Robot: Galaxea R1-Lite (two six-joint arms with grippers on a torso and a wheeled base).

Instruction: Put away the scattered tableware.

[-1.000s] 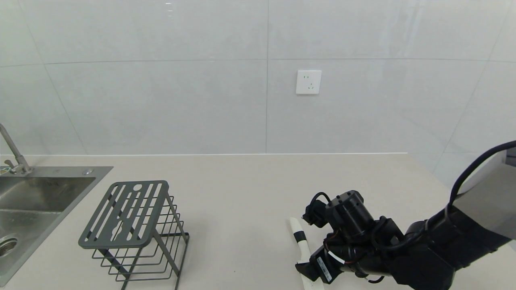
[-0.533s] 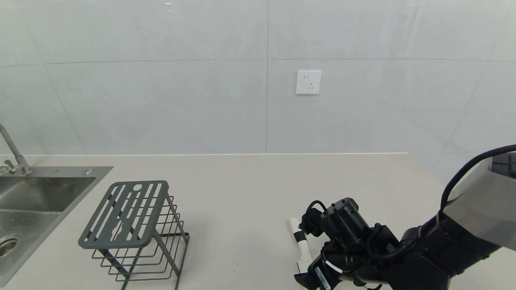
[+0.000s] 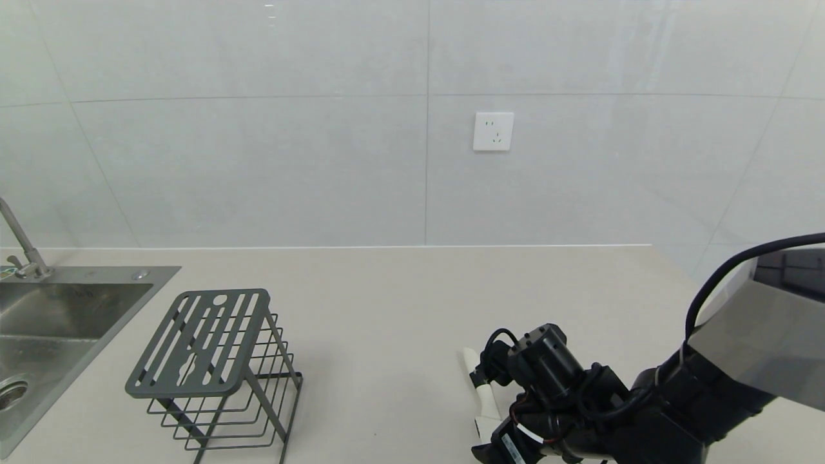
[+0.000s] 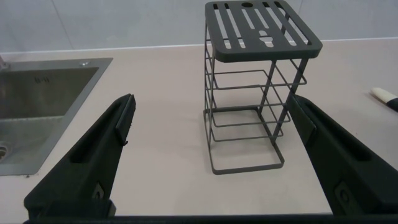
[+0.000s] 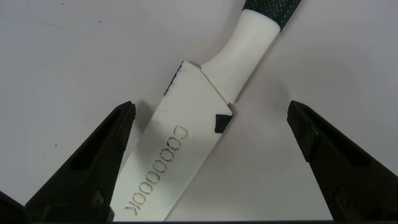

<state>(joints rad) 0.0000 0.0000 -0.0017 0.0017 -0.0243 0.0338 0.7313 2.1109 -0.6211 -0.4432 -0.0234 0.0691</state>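
On the beige counter [image 3: 387, 309] lies a white, black-banded knife [image 5: 193, 124] between the right gripper's [image 5: 208, 115] spread fingers.

Right gripper [image 5: 210, 113] has lowered over the knife [image 5: 181, 155].

A pale countertop [image 3: 399, 296] is stretching across the scene, meeting a wall [image 3: 258, 161] of large grey tiles at its far edge; a white socket [image 3: 493, 131] is sitting on that wall, right of centre; a steel sink [image 3: 97, 276] is lying sunk into the countertop at the robot's left; a faucet [image 3: 19, 241] is rising at its far rim; a round drain [image 3: 9, 394] is showing in the basin floor.
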